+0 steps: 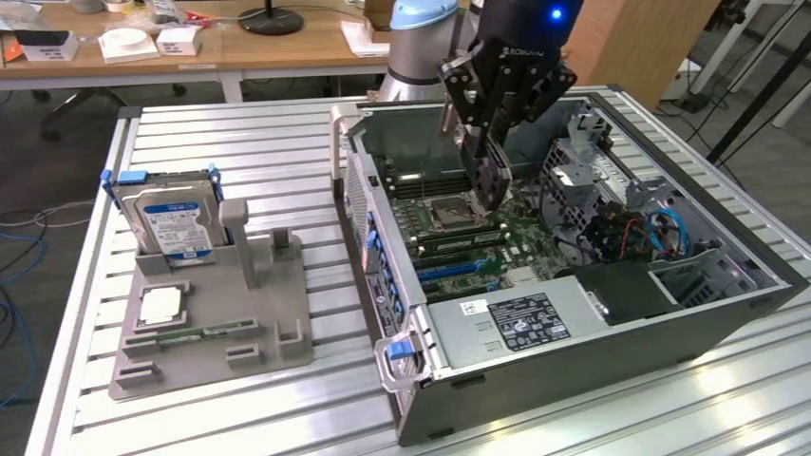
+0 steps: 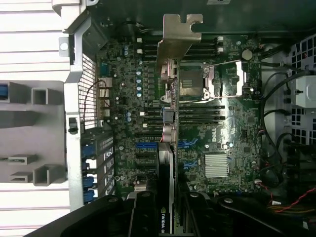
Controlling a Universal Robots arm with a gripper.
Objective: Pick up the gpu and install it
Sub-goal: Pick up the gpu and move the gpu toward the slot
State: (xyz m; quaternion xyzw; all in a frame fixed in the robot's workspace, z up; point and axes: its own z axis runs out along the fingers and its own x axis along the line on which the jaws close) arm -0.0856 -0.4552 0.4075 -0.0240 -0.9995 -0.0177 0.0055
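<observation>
We are seeing the gripper (image 1: pixel 488 147) hanging inside the open computer case (image 1: pixel 709 313). Its fingers (image 2: pixel 143 215) are set narrow and are gripping the gpu (image 1: pixel 492 190) — the card is being held on edge under the gripper, over the motherboard (image 1: pixel 507 261).

In the exterior view the card's lower end is sitting at about two o'clock from the processor socket (image 1: pixel 453 211). Whether it is touching the board, we cannot tell. In the wrist view we are looking along the card, and its silver bracket (image 2: pixel 174 42) is lying at the end away from the fingers.

In the exterior view, at nine o'clock from the case, the hard drive (image 1: pixel 178 223) is standing upright in a grey holder (image 1: pixel 254 323) on the slatted table (image 1: pixel 254 142) — well apart from the gripper. At five o'clock from the gripper, the power supply (image 1: pixel 533 318) is lying inside the case.
</observation>
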